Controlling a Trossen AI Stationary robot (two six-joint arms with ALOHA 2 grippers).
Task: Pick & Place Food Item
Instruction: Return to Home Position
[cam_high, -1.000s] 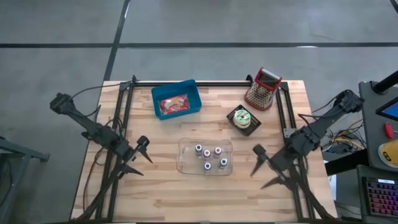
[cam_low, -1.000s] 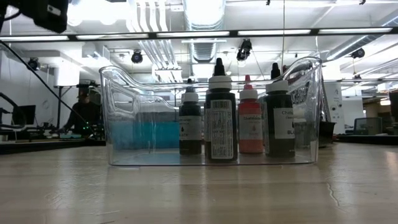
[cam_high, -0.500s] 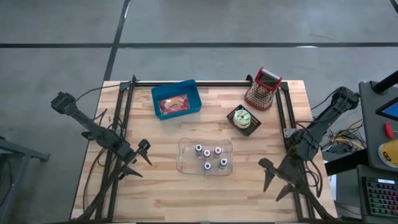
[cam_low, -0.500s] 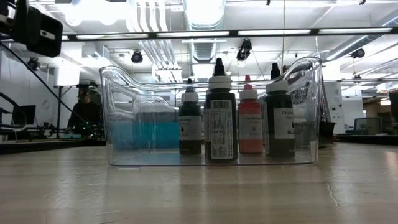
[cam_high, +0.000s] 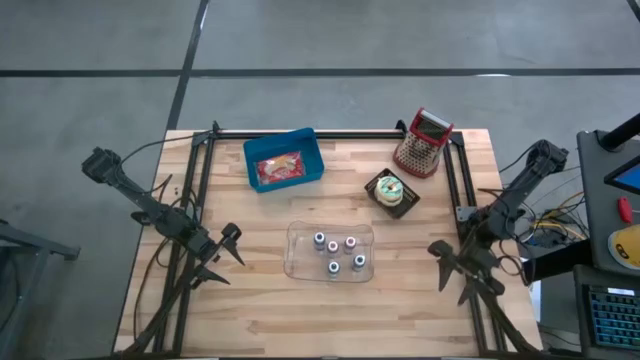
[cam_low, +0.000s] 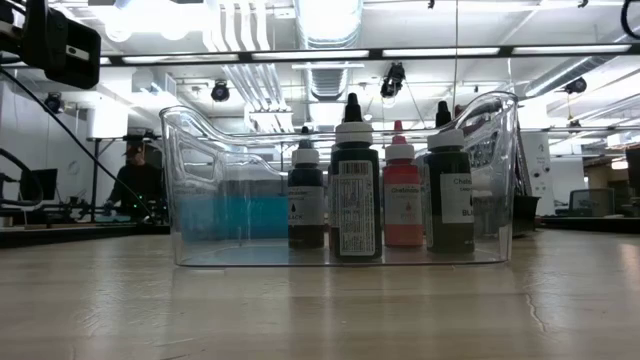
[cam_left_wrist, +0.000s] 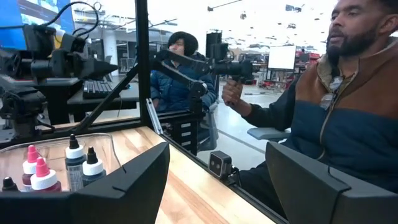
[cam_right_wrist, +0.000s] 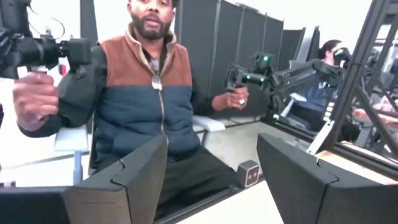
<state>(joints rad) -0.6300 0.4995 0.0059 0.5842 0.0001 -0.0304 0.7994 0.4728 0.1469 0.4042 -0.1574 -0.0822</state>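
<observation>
A red-and-yellow food packet (cam_high: 280, 166) lies inside a blue bin (cam_high: 309, 148) at the table's far left. A green-and-white round food item (cam_high: 390, 188) sits on a small black tray (cam_high: 409, 201) right of centre. My left gripper (cam_high: 228, 258) hovers open near the left edge, left of a clear bin (cam_high: 297, 240). My right gripper (cam_high: 448, 278) hovers open by the right edge, right of that bin. In the wrist views, the left gripper (cam_left_wrist: 217, 186) and the right gripper (cam_right_wrist: 211, 180) have nothing between their fingers.
The clear bin (cam_low: 200, 200) at the table's centre holds several small dropper bottles (cam_low: 355, 195). A red-topped box grater (cam_high: 422, 142) stands at the far right. A black frame rail (cam_high: 330, 133) runs along the far edge. A person (cam_right_wrist: 143, 93) sits beyond the near edge.
My right gripper has drawn back from beside the clear bin toward the table's right edge, sinking and turning as it went. My left arm has sunk a little. Both grippers stay open. Nothing on the table has moved.
</observation>
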